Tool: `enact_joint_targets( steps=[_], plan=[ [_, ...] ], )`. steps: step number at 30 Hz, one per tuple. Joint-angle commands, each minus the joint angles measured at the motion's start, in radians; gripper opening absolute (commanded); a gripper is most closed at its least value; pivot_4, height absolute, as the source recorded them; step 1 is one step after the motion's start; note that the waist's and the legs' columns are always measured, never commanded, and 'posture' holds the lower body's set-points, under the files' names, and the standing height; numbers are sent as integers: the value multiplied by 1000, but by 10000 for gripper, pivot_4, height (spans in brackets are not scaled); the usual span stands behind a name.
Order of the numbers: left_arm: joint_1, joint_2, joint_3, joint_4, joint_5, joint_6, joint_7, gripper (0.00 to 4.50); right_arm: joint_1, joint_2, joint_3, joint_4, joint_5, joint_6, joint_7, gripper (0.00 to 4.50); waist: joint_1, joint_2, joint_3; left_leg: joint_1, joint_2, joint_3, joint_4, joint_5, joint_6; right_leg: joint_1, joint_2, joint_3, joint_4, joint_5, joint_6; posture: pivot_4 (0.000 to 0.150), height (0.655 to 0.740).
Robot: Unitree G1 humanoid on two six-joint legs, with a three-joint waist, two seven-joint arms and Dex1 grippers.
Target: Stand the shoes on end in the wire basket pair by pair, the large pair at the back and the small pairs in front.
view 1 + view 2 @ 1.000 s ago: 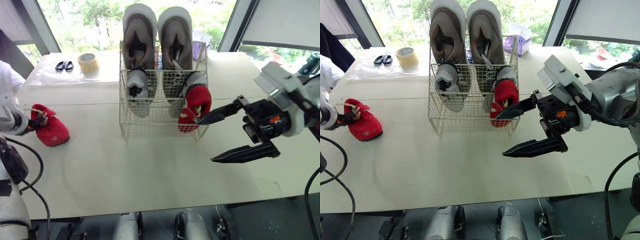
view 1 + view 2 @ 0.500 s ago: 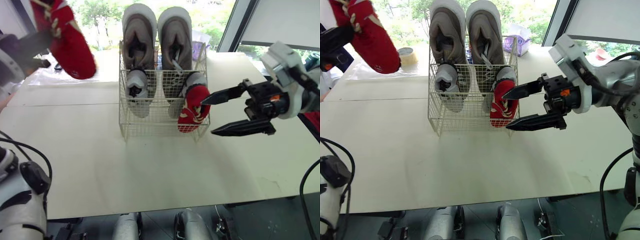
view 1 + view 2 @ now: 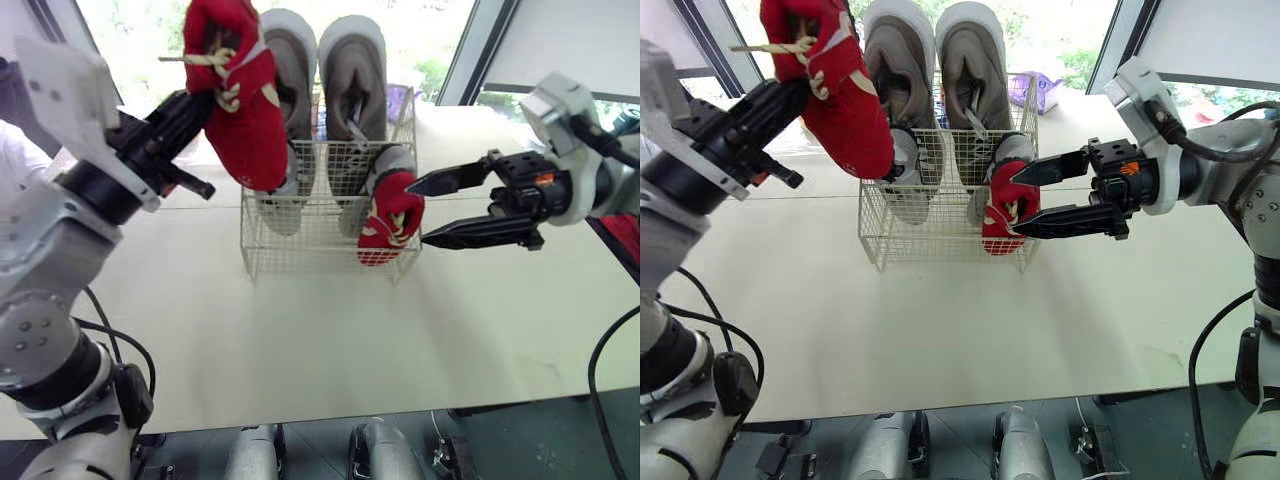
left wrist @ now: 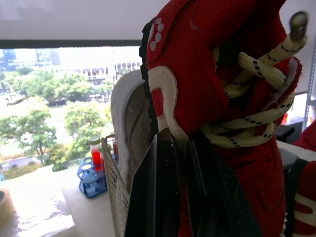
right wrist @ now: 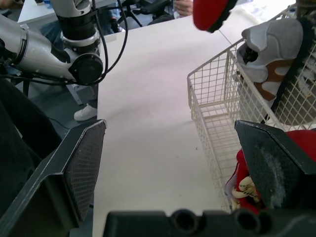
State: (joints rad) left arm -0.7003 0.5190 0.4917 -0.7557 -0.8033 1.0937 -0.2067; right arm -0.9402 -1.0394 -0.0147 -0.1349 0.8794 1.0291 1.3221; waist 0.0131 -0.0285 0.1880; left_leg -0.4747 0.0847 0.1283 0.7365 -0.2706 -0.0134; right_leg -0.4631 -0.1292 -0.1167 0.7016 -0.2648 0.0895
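Observation:
The white wire basket stands mid-table with a large grey pair upright at its back. Small grey shoes stand in front of them. A red shoe leans at the basket's front right corner. My right gripper is open just to the right of that shoe, its fingers wide apart. My left gripper is shut on the second red shoe, gripping it by the side, next to the laces. It holds the shoe in the air over the basket's left front.
A bare stretch of the white table lies in front of the basket. A purple box sits behind the basket, a blue tube rack is near it, and a tape roll lies at the far left. Windows lie beyond.
My left arm has lifted the red shoe off the table at the far left and swung it right, to above the basket. My right gripper has moved in beside the basket's red shoe, still open.

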Motion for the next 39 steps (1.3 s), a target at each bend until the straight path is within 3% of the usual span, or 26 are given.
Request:
enact_joint_targets(
  steps=[1, 12, 17, 24, 34, 39],
  plan=[
    [60, -26, -52, -69, 38, -111, 31, 857, 3, 6, -29, -42, 25, 17, -9, 45000, -1, 1, 0, 0, 0, 0, 0, 0, 0, 0, 0, 0, 0, 0, 0, 1500, 6797],
    [288, -45, -232, -71, 166, -316, -7, 857, 119, 48, -83, -130, 57, 17, -98, 45000, 1, 1, 0, 1, 0, 0, 0, 0, 1, 1, 0, 0, -1, 0, 0, 1500, 6797],
    [375, 1, -345, -21, 330, -469, -62, 857, 184, 43, -139, -200, 109, 56, -163, 45000, 1, 1, -1, 1, 0, 0, 0, 0, 1, 2, 0, 0, -1, 0, 0, 1500, 6797],
    [406, -49, -409, 140, 481, -659, -66, 857, 295, 52, -257, -306, 223, 127, -324, 45000, 3, 1, -1, 2, 0, -1, 0, -1, 2, 3, 0, -1, -1, 0, 0, 1500, 6797],
    [342, -113, -374, 138, 509, -683, -15, 857, 337, 46, -300, -332, 348, 155, -450, 45000, 1, 2, -2, 2, 0, -1, 0, -1, 2, 3, 0, -1, -1, 0, 0, 1500, 6797],
    [419, -122, -391, 119, 514, -678, -28, 857, 324, 51, -273, -313, 342, 138, -448, 45000, 0, 2, -2, 2, 0, -1, 0, -1, 2, 3, 0, -1, -1, 0, 0, 1500, 6797]
  ],
)
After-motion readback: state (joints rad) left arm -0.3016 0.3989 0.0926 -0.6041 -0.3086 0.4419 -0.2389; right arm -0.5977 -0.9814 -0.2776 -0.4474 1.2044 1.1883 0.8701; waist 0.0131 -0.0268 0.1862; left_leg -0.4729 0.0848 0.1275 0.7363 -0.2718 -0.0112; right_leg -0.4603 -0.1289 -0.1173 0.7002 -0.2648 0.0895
